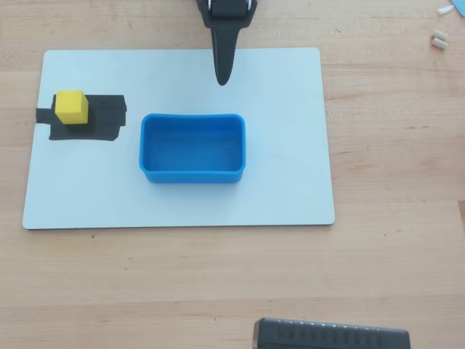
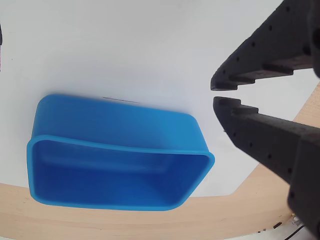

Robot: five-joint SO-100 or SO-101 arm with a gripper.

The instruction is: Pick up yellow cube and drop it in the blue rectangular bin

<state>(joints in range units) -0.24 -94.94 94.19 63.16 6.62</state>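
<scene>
Cube (image 1: 72, 106) sits on a black patch (image 1: 102, 123) left of the empty bin (image 1: 192, 174) in the overhead view, well apart from the fingers (image 2: 216, 93), nearly together and holding nothing.

A hobby or lab bench: a pale wooden tabletop (image 1: 392, 276) carries a white board (image 1: 290, 182) with a black tape patch (image 1: 109, 120) below-left of the gripper (image 1: 222, 80).

Smooth plastic blue rectangular bin (image 1: 192, 174) on a matt white board (image 1: 290, 145) over grained wood table (image 1: 392, 145).
</scene>
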